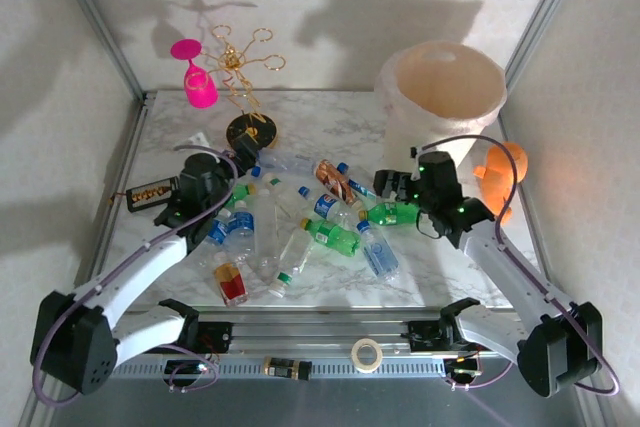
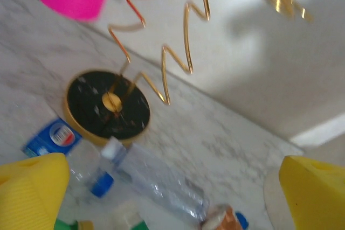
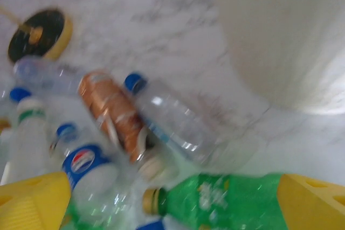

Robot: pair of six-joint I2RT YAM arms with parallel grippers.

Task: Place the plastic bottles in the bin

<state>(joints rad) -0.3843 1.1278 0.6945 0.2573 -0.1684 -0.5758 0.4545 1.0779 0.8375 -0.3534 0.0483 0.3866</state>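
Several plastic bottles point(image 1: 300, 222) lie scattered across the middle of the marble table, clear and green ones with coloured caps. The bin point(image 1: 440, 92), a tall cream bucket, stands at the back right; its wall point(image 3: 280, 36) rises in the right wrist view. My left gripper point(image 1: 244, 155) hovers open at the heap's back left. Between its yellow fingers point(image 2: 32, 192) lies a clear white-capped bottle point(image 2: 156, 181), untouched. My right gripper point(image 1: 392, 187) is open just left of the bin, over a green bottle point(image 1: 392, 213). That green bottle point(image 3: 226, 203) lies between the fingers point(image 3: 312, 203); a brown-labelled bottle point(image 3: 113, 114) lies beyond.
A gold wire rack point(image 1: 240, 67) on a round black base point(image 1: 250, 130) stands at the back left with a pink wine glass point(image 1: 198, 77) hanging from it. A black studded box point(image 1: 150, 194) lies by the left edge. An orange figure point(image 1: 500, 172) sits right of the bin.
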